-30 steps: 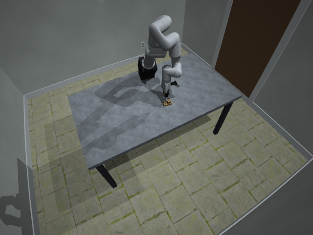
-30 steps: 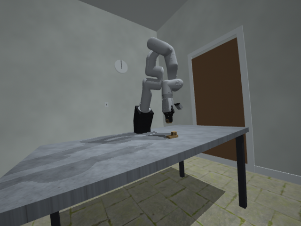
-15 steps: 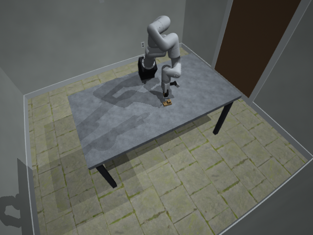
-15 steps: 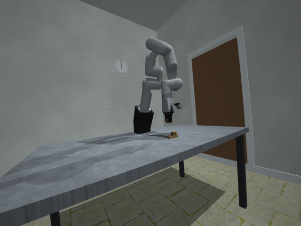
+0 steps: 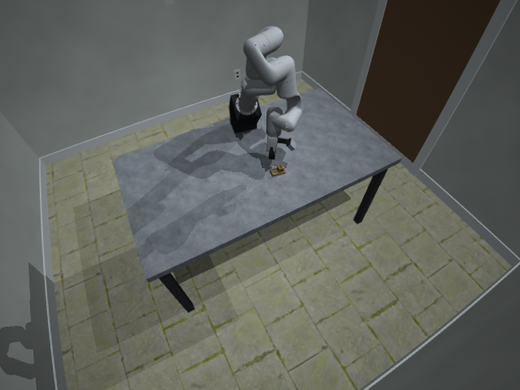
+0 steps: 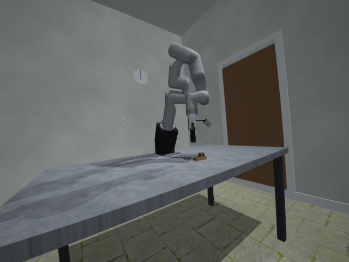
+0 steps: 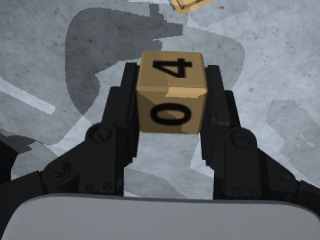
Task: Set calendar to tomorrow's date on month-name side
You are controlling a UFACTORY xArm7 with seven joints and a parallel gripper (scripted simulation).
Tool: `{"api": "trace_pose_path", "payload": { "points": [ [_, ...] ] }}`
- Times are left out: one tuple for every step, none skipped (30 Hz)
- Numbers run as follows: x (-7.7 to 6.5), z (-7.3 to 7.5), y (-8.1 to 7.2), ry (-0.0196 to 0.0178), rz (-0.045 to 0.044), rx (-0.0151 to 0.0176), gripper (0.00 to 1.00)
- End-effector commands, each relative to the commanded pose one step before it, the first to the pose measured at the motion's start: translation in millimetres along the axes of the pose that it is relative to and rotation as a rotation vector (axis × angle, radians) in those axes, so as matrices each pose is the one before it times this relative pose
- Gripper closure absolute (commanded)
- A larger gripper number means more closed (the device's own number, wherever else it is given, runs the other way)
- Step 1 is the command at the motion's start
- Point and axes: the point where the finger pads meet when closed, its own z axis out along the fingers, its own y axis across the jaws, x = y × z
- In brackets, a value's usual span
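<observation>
Our pincer [image 5: 271,156] [image 6: 193,141] [image 7: 171,84] pinching wooden cube [image 6: 193,141] [image 7: 172,92], aloft above table [image 5: 201,188] [image 6: 169,180]. Wrist view alone gives us digits: 4 and 0 on adjoining faces, both lying sideways there. Top view hides held cube from us; exterior shows only sliver under fingertips. Top and exterior show tray [image 5: 275,172] [image 6: 198,159] [image 7: 192,7] on table, other cube [image 5: 280,168] [image 6: 201,154] standing at one end; wrist catches just tray's corner.

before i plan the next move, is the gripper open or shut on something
Shut on a cube: in the wrist view the gripper's black fingers press both its sides, faces 4 and 0 showing.
</observation>
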Motion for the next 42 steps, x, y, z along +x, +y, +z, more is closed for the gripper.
{"api": "trace_pose_path", "payload": {
  "points": [
    [-4.22,-0.19,-3.38,-0.00768,0.17211,0.00187,0.71],
    [-0.81,0.01,-0.64,-0.00126,0.03548,0.00098,0.71],
    [-0.76,0.01,-0.58,-0.00117,0.03405,0.00090,0.71],
    [-0.75,0.01,-0.57,-0.00117,0.03498,0.00088,0.71],
    [0.00,0.00,0.00,0.00000,0.00000,0.00000,0.71],
    [0.00,0.00,0.00,0.00000,0.00000,0.00000,0.71],
    [-0.08,0.00,-0.06,-0.00012,0.00362,0.00009,0.71],
    [-2.32,0.02,-1.87,-0.00373,0.12111,0.00273,0.71],
    [-0.34,0.00,-0.24,-0.00053,0.01854,0.00038,0.71],
    [-0.33,0.00,-0.23,-0.00051,0.01825,0.00037,0.71],
    [-0.01,0.00,0.00,-0.00001,0.00029,0.00001,0.71],
    [-1.12,0.01,-0.85,-0.00177,0.06784,0.00129,0.71],
    [-0.53,0.00,-0.39,-0.00083,0.03408,0.00061,0.71],
    [-0.46,0.00,-0.35,-0.00073,0.03152,0.00054,0.71],
    [-0.47,0.00,-0.36,-0.00073,0.03355,0.00056,0.71],
    [-0.42,0.00,-0.34,-0.00067,0.03252,0.00052,0.71],
    [-0.45,0.00,-0.38,-0.00071,0.03743,0.00058,0.71],
    [-0.38,0.00,-0.33,-0.00060,0.03395,0.00051,0.71],
    [-0.36,0.00,-0.33,-0.00057,0.03476,0.00051,0.71],
    [-0.33,0.00,-0.33,-0.00052,0.03476,0.00050,0.71],
    [-0.28,0.00,-0.31,-0.00045,0.03325,0.00048,0.71],
    [0.00,0.00,0.00,0.00000,0.00000,0.00000,0.71],
    [0.00,0.00,0.00,0.00000,0.00000,0.00000,0.71],
    [-0.65,0.00,-0.94,-0.00109,0.10131,0.00142,0.71],
    [-0.13,0.00,-0.24,-0.00021,0.02607,0.00037,0.71],
    [-0.08,0.00,-0.15,-0.00012,0.01671,0.00024,0.71],
    [-0.14,0.00,-0.33,-0.00023,0.03629,0.00052,0.71],
    [-0.10,0.00,-0.33,-0.00017,0.03559,0.00051,0.71],
    [-0.07,0.00,-0.35,-0.00012,0.03670,0.00054,0.71],
    [-0.03,0.00,-0.33,-0.00007,0.03394,0.00051,0.71],
    [-0.01,0.00,-0.35,-0.00002,0.03500,0.00054,0.71],
    [0.00,0.00,-0.01,0.00000,0.00113,0.00002,0.71],
    [0.09,-0.01,-0.69,0.00009,0.06649,0.00108,0.71],
    [0.08,0.00,-0.36,0.00010,0.03290,0.00056,0.71],
    [0.10,0.00,-0.36,0.00014,0.03165,0.00056,0.71],
    [0.13,-0.01,-0.39,0.00018,0.03325,0.00061,0.71],
    [0.06,0.00,-0.16,0.00008,0.01301,0.00025,0.71],
    [0.30,-0.01,-0.72,0.00042,0.05688,0.00112,0.71],
    [0.00,0.00,0.00,0.00000,0.00000,0.00000,0.71],
    [0.00,0.00,0.00,0.00000,0.00000,0.00000,0.71],
    [0.69,-0.02,-1.32,0.00096,0.09644,0.00209,0.71],
    [0.16,0.00,-0.30,0.00023,0.02001,0.00047,0.71]
  ]
}}
